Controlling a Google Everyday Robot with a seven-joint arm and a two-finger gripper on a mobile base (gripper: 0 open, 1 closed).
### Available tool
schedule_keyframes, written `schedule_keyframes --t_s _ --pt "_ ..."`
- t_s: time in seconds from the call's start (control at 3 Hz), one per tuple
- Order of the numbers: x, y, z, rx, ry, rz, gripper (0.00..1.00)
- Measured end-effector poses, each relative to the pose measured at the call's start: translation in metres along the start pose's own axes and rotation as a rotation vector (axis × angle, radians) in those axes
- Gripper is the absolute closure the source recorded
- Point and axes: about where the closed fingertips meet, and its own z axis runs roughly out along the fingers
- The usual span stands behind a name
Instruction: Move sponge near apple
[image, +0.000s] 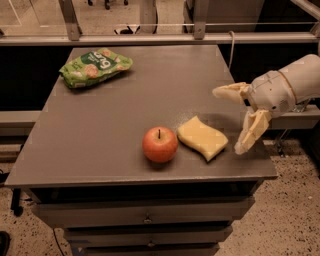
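A pale yellow sponge (202, 137) with wavy sides lies flat on the grey table (125, 105), just right of a red-orange apple (160, 144) with a dark stem; the two are almost touching. My gripper (231, 120) is to the right of the sponge, near the table's right edge, raised a little above the surface. Its two pale yellow fingers (251, 131) are spread wide open and hold nothing.
A green snack bag (95, 66) lies at the table's far left corner. A railing with a cable runs behind the table. Drawers sit under the table's front edge. Speckled floor shows to the right of the table.
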Motion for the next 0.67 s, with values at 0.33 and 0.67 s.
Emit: schedule_keyframes --t_s 0.33,0.67 --pt "0.014 -0.037 -0.054 0.158 0.08 -0.016 0.0" --pt "0.005 -0.045 -0.072 0.206 0.08 -0.038 0.0"
